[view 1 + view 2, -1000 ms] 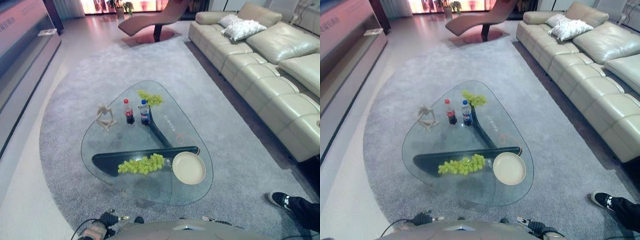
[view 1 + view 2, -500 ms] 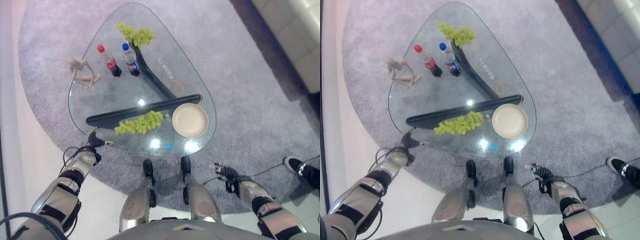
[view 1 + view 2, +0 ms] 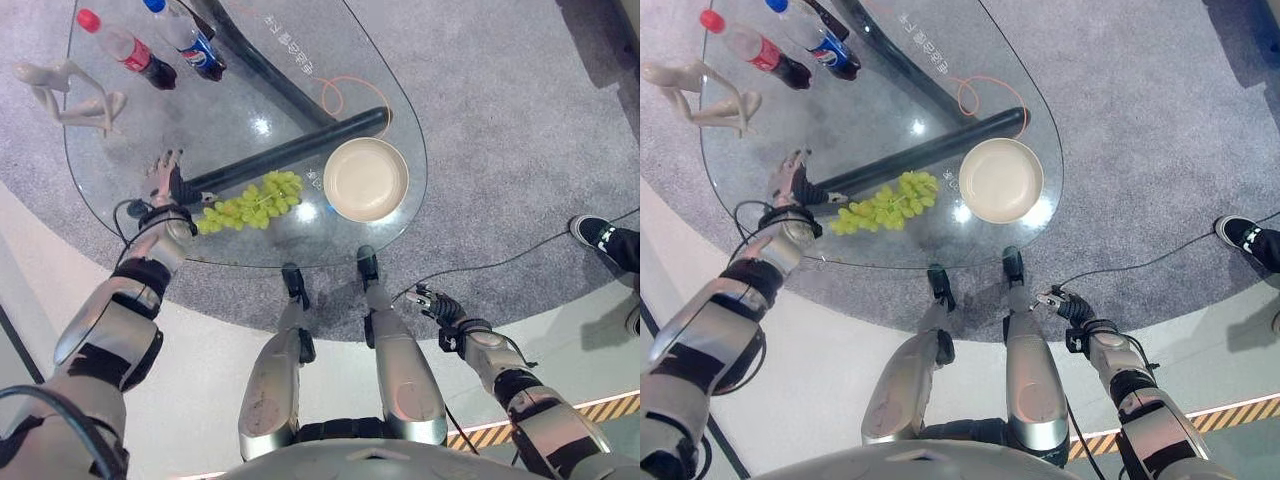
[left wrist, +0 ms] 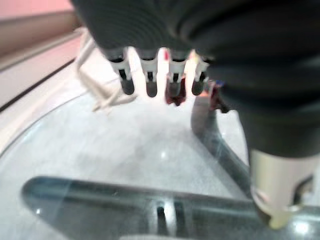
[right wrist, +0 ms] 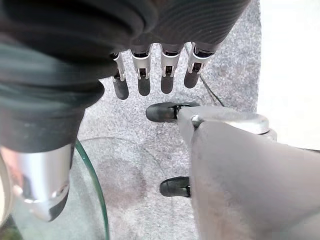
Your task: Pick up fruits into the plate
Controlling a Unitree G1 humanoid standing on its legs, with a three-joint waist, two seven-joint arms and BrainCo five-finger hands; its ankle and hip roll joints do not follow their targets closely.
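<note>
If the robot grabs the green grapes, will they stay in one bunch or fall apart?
The green grapes lie as a long, loose cluster on the glass table, so they would probably droop when lifted. Being small and round, any that drop off might roll. A hard squeeze could squash them.

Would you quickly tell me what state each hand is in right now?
Left hand: open, fingers straight over the glass table, holding nothing.
Right hand: open, fingers relaxed, holding nothing, down beside the table.

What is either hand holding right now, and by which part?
Nothing. The left hand hovers open over the glass table beside the grapes; the right hand hangs open off the table.
</note>
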